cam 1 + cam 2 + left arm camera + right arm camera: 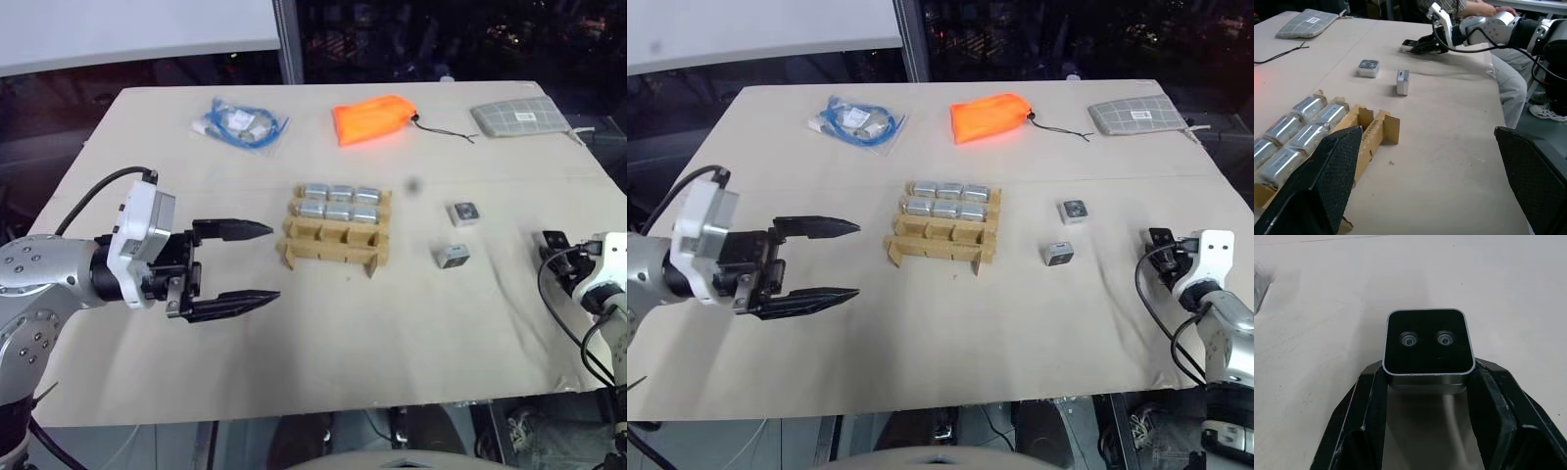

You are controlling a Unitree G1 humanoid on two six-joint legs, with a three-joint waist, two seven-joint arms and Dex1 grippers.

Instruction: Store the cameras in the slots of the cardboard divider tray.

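Six cameras [339, 203] fill the far two rows of the cardboard divider tray [333, 245] at the surface's [323, 343] middle. Two loose cameras [458, 233] lie toward the right edge. There, the right tool [1427, 382] pinches a third camera [1427, 342]. The left tool [257, 262] hovers spread.

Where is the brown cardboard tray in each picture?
Left eye view: cardboard tray, in the table's middle.
Right eye view: middle, slightly left.
Left wrist view: lower left.
Right wrist view: faces a camera between the right gripper fingers instead.
Landmark: two loose cameras beside the tray.
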